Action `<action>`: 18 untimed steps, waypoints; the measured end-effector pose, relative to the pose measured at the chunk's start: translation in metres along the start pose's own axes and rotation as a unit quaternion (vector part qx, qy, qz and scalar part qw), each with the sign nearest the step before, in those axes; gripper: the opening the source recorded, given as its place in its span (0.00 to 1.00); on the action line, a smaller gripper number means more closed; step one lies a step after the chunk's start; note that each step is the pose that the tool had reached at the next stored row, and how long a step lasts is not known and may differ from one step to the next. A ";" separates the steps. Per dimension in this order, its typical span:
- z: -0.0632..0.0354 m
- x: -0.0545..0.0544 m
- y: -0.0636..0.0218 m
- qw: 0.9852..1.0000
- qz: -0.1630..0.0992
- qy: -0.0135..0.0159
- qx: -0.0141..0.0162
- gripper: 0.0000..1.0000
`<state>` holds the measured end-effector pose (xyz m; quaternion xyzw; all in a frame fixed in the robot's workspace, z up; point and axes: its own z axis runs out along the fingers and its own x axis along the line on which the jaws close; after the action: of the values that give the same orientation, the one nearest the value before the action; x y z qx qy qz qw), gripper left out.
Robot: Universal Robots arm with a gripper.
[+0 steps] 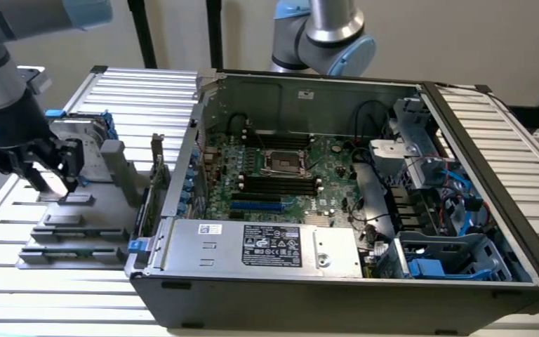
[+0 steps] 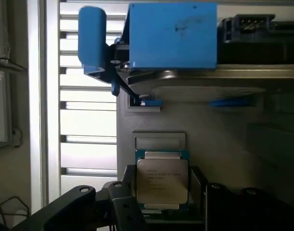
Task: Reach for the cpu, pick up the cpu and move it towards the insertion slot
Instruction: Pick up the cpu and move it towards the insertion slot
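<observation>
The cpu (image 2: 162, 180) is a small square chip with a silvery top and a thin green rim, lying between my dark fingers (image 2: 198, 192). My gripper (image 2: 162, 192) is shut on it, one finger against each side edge. In the exterior view my gripper (image 1: 52, 179) hangs low over the grey parts fixture (image 1: 73, 225) at the exterior view's left, outside the computer case, with a pale spot of the cpu (image 1: 64, 185) between the fingers. The insertion slot (image 1: 283, 163) is the square socket on the motherboard inside the open case.
A hard drive with a blue bracket (image 2: 171, 36) stands on the fixture just beyond the cpu. The black case wall (image 1: 171, 182) rises between the fixture and the motherboard. A power supply (image 1: 260, 246), cables and drive bays (image 1: 438, 210) crowd the case. A second arm (image 1: 330, 35) stands behind it.
</observation>
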<state>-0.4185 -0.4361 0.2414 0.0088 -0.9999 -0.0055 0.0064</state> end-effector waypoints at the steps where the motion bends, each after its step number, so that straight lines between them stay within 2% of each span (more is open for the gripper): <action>1: -0.0045 -0.001 0.0000 1.000 0.000 0.000 0.000 0.54; 13: -0.0596 -0.022 0.0003 1.000 0.000 0.002 0.000 0.54; 18: -0.0822 -0.035 0.0003 1.000 0.000 0.003 0.000 0.54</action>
<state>-0.3828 -0.4361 0.3232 0.0087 -0.9999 -0.0056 0.0094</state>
